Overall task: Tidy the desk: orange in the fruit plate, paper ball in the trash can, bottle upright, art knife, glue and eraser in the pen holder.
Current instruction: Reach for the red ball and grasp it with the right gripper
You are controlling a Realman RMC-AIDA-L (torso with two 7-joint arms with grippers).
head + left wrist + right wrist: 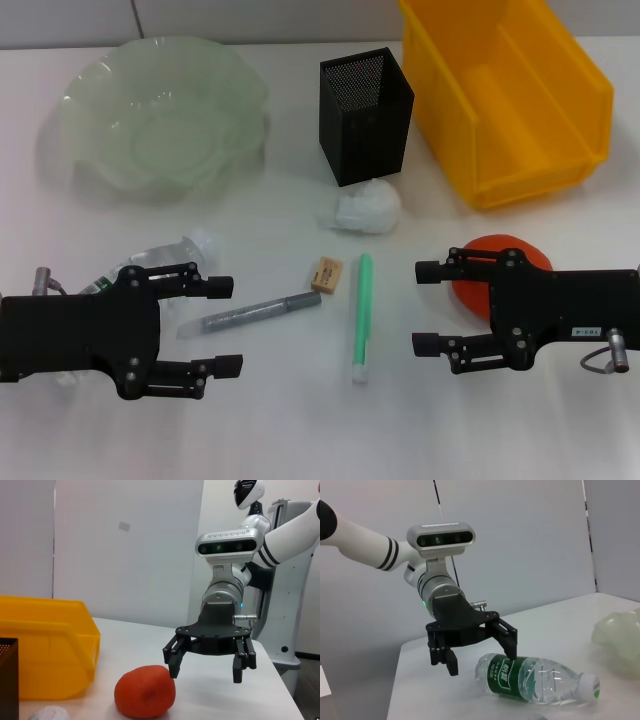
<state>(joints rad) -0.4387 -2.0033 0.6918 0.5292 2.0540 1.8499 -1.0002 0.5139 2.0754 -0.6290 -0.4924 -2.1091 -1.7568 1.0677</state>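
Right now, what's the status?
Left gripper open above lying bottle. Right gripper open above orange. Nothing grasped. Nothing blocking.

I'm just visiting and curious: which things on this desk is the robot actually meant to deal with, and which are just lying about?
Part of the job:
orange
fruit plate
paper ball
trash can
bottle, lying down
art knife
glue
eraser
pen holder

Just lying about:
nothing I can see. Both open claws, left claw and right claw, hover nearby.
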